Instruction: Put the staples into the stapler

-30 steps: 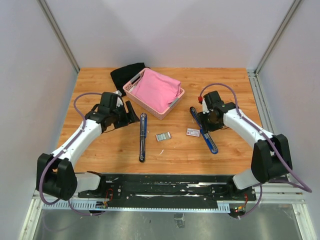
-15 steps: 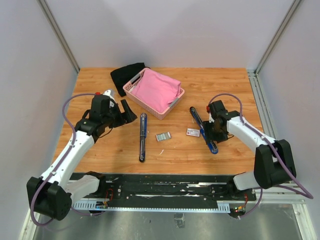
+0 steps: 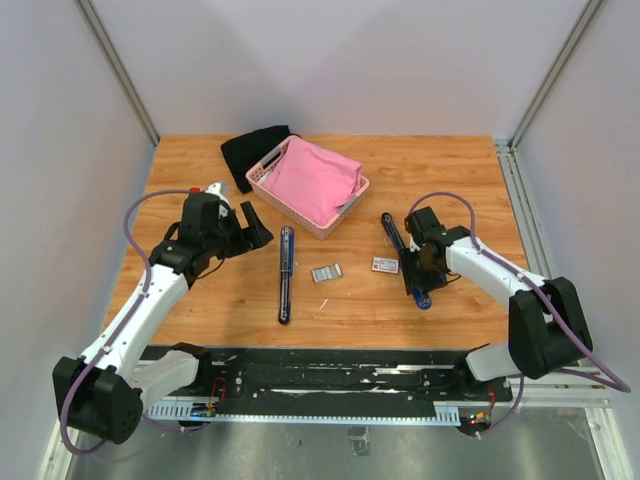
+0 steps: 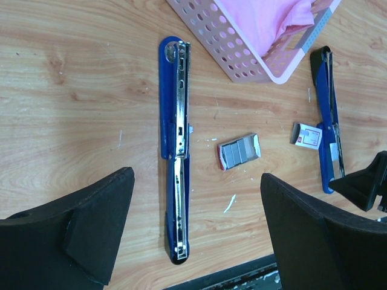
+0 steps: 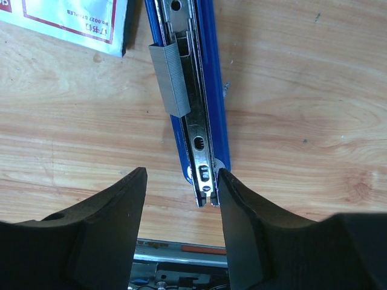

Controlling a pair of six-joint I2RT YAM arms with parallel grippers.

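Note:
A blue stapler (image 3: 286, 273) lies folded out flat at the table's middle, its metal rail up (image 4: 175, 151). The staples (image 3: 326, 272), a silvery-grey block (image 4: 239, 151), rest just right of it. A second open blue stapler (image 3: 405, 262) lies further right, with a grey strip of staples (image 5: 169, 78) on its rail (image 5: 196, 130). The white carton (image 5: 66, 21) sits beside it. My right gripper (image 5: 181, 193) is open around this stapler's near tip, which is close to the right finger (image 5: 242, 211). My left gripper (image 4: 196, 223) is open to the left of the first stapler, holding nothing.
A pink perforated basket (image 3: 262, 180) with pink cloth (image 3: 315, 178) stands at the back, a black cloth (image 3: 250, 150) behind it. The black rail of the arm bases (image 3: 330, 375) runs along the near edge. Small white scraps (image 4: 230, 203) lie near the first stapler.
The left arm rose a little and its jaws spread wider. The right gripper slid down along the right stapler to its near tip.

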